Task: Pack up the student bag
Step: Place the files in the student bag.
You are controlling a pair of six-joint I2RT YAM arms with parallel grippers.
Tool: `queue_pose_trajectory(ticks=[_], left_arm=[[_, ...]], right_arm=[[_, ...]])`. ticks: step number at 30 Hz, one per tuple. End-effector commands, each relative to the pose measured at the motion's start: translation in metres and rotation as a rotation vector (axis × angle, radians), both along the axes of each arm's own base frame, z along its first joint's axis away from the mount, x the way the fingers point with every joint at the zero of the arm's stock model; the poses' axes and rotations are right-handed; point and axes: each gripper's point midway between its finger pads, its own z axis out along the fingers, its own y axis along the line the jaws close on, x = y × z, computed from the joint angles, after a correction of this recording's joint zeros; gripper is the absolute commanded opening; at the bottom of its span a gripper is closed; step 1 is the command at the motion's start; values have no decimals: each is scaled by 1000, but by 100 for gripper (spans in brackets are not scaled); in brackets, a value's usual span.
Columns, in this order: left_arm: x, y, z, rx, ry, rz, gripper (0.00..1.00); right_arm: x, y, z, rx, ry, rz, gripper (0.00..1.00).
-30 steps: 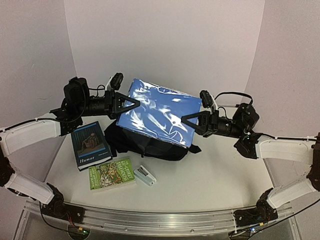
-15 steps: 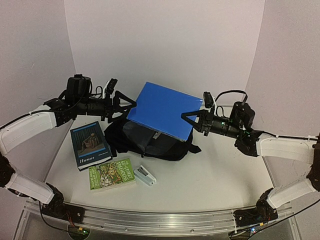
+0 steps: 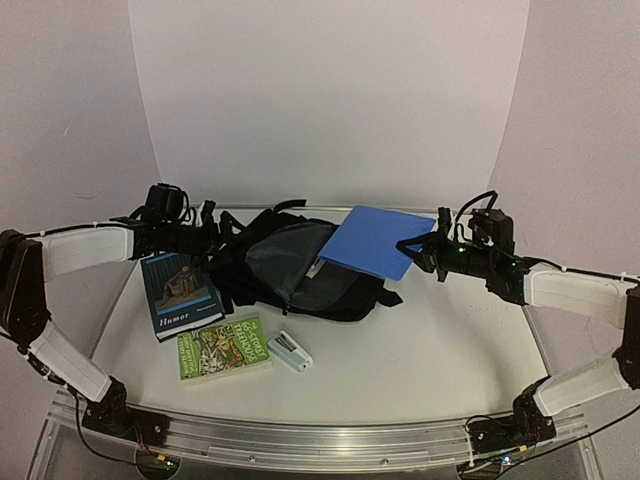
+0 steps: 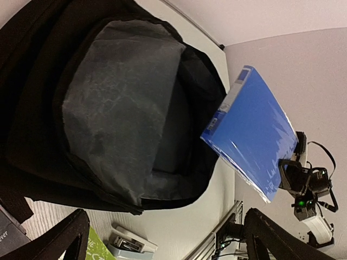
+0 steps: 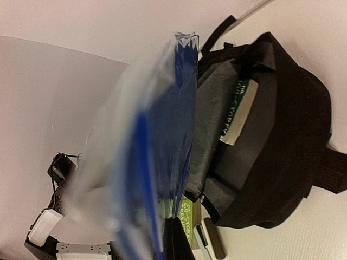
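Observation:
The student bag (image 3: 335, 295), a black backpack, lies in the middle of the table with its mouth open and grey lining (image 4: 119, 97) showing. My right gripper (image 3: 412, 248) is shut on the right edge of a blue folder (image 3: 368, 240), which hangs tilted with its lower left corner over the bag's mouth. In the right wrist view the folder (image 5: 157, 162) is a blur in front of my fingers (image 5: 176, 238). A green-spined book (image 5: 238, 108) sits inside the bag (image 5: 282, 141). My left gripper (image 3: 215, 235) stands open just left of the bag, holding nothing; its fingers (image 4: 59, 238) spread wide.
A dark blue book (image 3: 180, 290) lies left of the bag. A green book (image 3: 222, 350) and a small white stapler (image 3: 290, 350) lie in front of it. A black shoulder strap (image 3: 390, 297) trails off to the bag's right.
My left gripper opened, let go of the folder and drew back down to the left. My right gripper carried the folder lower and to the right, down to the bag's mouth.

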Motion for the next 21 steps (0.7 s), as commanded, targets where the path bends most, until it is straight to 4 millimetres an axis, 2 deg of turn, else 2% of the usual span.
queue_pose_trajectory(ticks=[1,6,11,15,21], left_arm=[[26,4,-9,-34,-1,69,100],[41,-5,-31,-54,31,44,98],[52,-10,-53,-18,77,26,87],[57,-15,-59,-25,86,7,83],[63,-25,-60,-75,89,-29,67]], right_arm=[[-3,-3,17,36,-39,4,0],[-3,-4,18,38,-41,2,0],[-4,-5,19,41,-41,6,0],[-5,-5,20,47,-40,8,0],[-6,-9,22,55,-37,0,0]])
